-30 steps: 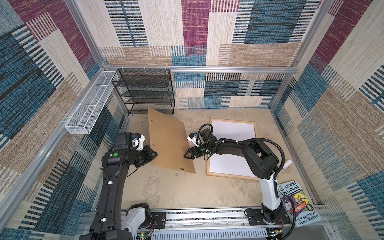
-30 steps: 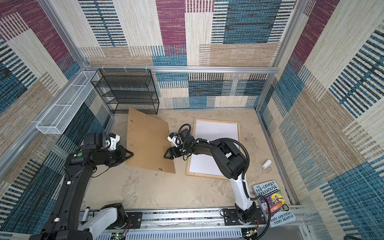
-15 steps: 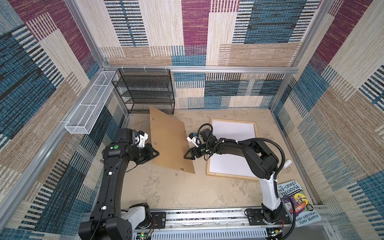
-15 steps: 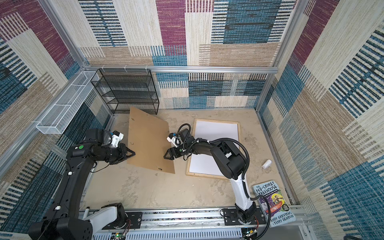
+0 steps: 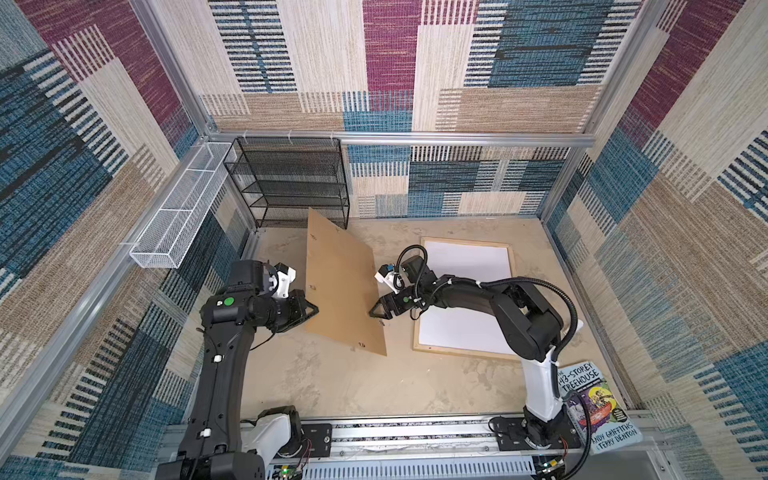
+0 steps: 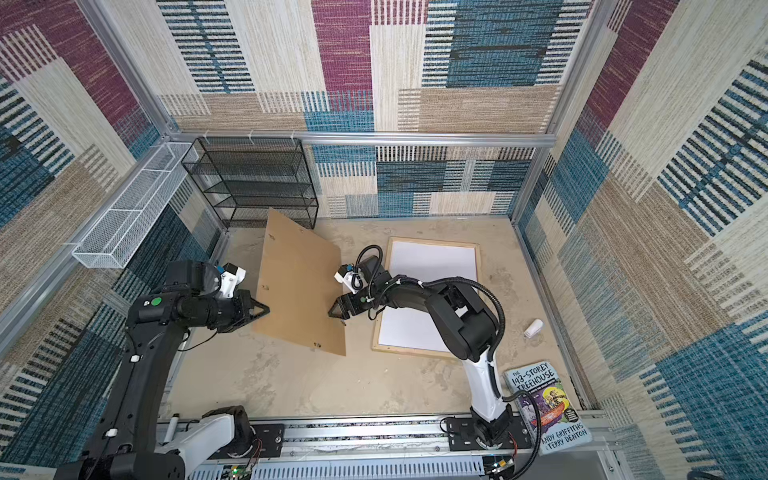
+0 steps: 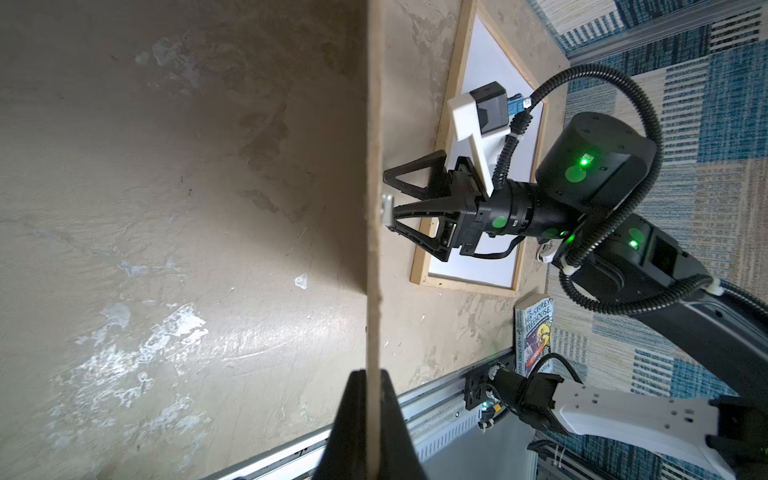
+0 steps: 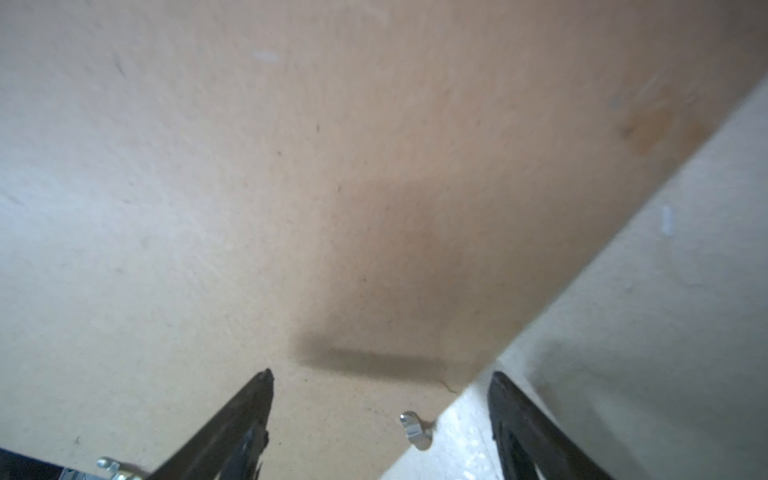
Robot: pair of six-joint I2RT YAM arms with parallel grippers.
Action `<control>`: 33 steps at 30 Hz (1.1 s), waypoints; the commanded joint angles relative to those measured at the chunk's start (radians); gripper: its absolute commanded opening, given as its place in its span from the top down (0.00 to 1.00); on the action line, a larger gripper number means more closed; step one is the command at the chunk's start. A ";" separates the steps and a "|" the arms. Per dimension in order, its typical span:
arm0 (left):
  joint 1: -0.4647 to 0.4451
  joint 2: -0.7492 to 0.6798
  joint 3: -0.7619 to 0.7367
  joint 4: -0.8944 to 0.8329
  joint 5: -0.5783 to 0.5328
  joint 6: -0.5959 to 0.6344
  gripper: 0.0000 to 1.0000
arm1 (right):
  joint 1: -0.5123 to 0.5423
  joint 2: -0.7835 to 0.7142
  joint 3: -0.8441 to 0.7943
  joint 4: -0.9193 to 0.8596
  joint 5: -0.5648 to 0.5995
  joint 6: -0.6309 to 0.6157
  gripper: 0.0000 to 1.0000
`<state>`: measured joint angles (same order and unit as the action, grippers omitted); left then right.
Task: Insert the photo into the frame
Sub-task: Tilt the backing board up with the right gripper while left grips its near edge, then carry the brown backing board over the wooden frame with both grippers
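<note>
Left gripper point(image 5: 312, 309) clamped on board point(image 5: 340, 286) edge; board raised, tilted. Right gripper point(image 5: 376, 312) at board's opposite edge, jaws apart. Frame point(image 5: 465, 241) lies flat beyond that edge, filled by white sheet point(image 5: 465, 266); photo's print not visible. Advise: right grips squarely before any carry.

Arms reach toward each other: left tool point(image 5: 312, 310) clamps an edge of the board point(image 5: 340, 286), right tool point(image 5: 374, 313) stands spread wide.

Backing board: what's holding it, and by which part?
The left gripper pinches the brown backing board by its near long edge; the right gripper is open at the opposite edge, holding nothing.
</note>
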<state>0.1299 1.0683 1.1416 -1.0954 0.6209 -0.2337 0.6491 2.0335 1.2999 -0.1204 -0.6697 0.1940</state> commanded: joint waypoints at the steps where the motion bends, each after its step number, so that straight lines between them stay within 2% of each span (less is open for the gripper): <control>1: 0.000 -0.026 0.015 0.017 0.067 0.025 1.00 | -0.032 -0.047 -0.028 0.044 0.003 0.025 0.17; 5: -0.001 -0.047 0.018 0.017 0.127 0.023 1.00 | -0.092 -0.110 -0.082 0.082 -0.008 0.063 0.17; 10: -0.002 -0.094 0.054 0.017 0.141 -0.010 1.00 | -0.166 -0.188 -0.151 0.127 -0.024 0.109 0.16; 18: -0.001 -0.134 0.081 0.090 0.291 -0.105 1.00 | -0.299 -0.287 -0.227 0.159 -0.009 0.171 0.14; 22: -0.003 -0.138 0.060 0.196 0.382 -0.187 1.00 | -0.398 -0.358 -0.236 0.069 0.093 0.141 0.13; 24: -0.013 -0.143 0.038 0.276 0.391 -0.249 1.00 | -0.460 -0.409 -0.236 -0.008 0.200 0.114 0.12; 26: -0.031 -0.144 0.015 0.346 0.395 -0.288 1.00 | -0.530 -0.463 -0.252 -0.050 0.251 0.096 0.11; 33: -0.136 -0.115 -0.047 0.596 0.379 -0.414 1.00 | -0.788 -0.555 -0.342 -0.126 0.316 0.089 0.06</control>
<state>0.0246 0.9401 1.1130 -0.7429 0.9485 -0.5667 -0.0883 1.4910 0.9802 -0.1883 -0.4137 0.2962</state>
